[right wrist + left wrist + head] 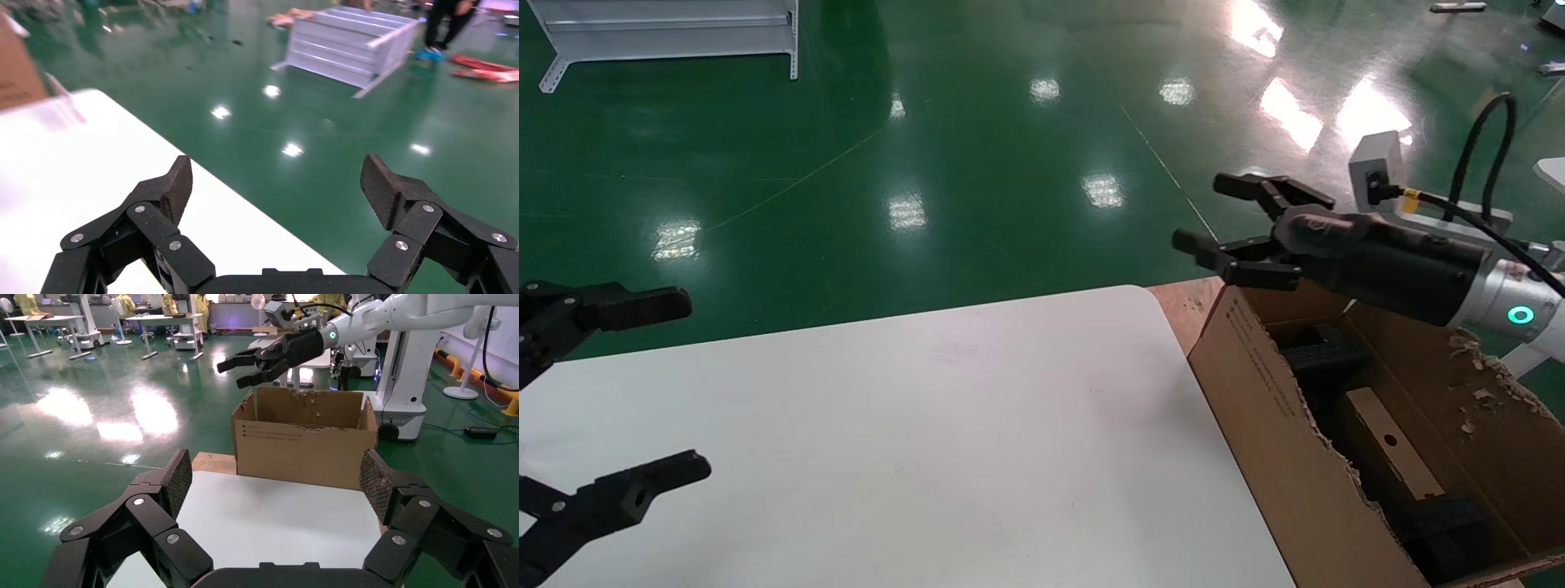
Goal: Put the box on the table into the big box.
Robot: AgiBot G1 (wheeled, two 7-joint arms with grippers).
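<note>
Box (1392, 445) lies inside big box (1279, 425), between black foam blocks (1324, 353). Probably light, stiff, glossy top slippery; take by striped sides. Right gripper (1242, 224) spread wide, empty, above carton's far edge; left gripper (641, 392) wide over table (944, 441).

Green floor (977, 163) is reflecting ceiling lights. White metal rack (670, 33) is lying on it at far left, also showing in right wrist view (352, 43). Second robot's white base (401, 386) is standing behind the carton. People in yellow (128, 303) are working at distant benches (46, 320).
</note>
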